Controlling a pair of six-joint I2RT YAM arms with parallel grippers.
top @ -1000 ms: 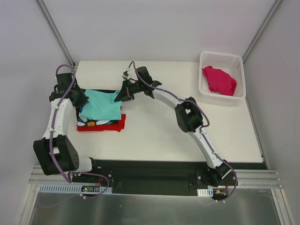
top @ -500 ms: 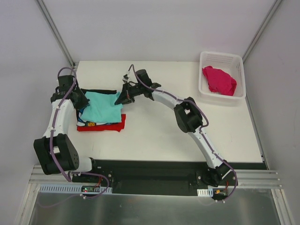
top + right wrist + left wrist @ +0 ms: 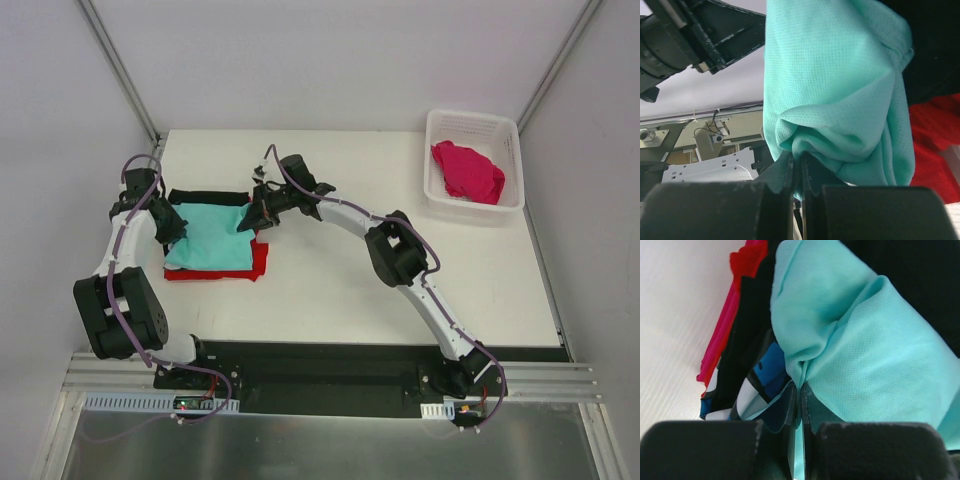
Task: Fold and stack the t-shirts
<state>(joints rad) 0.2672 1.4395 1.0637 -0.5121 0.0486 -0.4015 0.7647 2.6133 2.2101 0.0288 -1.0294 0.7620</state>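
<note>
The left hand [image 3: 177, 228] and right hand [image 3: 248, 217] each clamp an opposite edge of the plain mint-teal cloth shirt [image 3: 210, 240]. It lies atop the black shirt [image 3: 205, 196] and red shirt [image 3: 258, 263] on the white bench [image 3: 330, 270].

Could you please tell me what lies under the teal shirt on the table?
Beneath the teal shirt, a black shirt shows past the far edge and a red shirt past the near and right edges. The rest of both is mostly covered.
</note>
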